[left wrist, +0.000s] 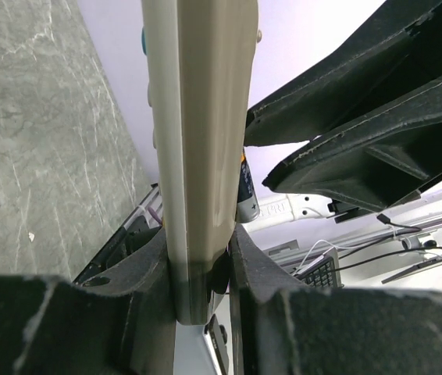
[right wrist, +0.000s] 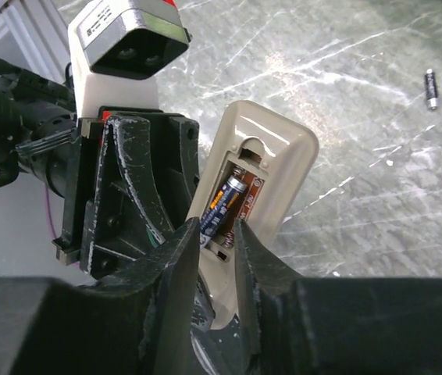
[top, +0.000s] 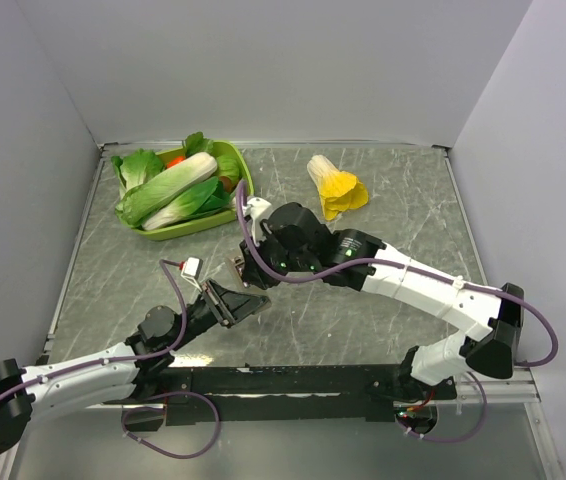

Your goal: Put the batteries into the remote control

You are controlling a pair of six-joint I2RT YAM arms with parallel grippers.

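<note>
My left gripper (left wrist: pixel 201 258) is shut on one end of the remote control (left wrist: pixel 205 156) and holds it roughly level above the table, its grey-beige back toward my right wrist. The back compartment of the remote control (right wrist: pixel 283 164) is open, and one dark battery (right wrist: pixel 222 205) lies slanted inside against the springs. My right gripper (right wrist: pixel 216 234) stands right at the compartment, jaws a narrow gap apart, the left fingertip covering the battery's lower end. A second battery (right wrist: pixel 432 88) lies loose on the table beyond. From above, both grippers meet at the remote control (top: pixel 235 268).
A green tray (top: pixel 246 170) full of toy vegetables stands at the back left. A yellow-and-white toy cabbage (top: pixel 335 187) lies at the back centre. Grey walls close in the marbled table on three sides.
</note>
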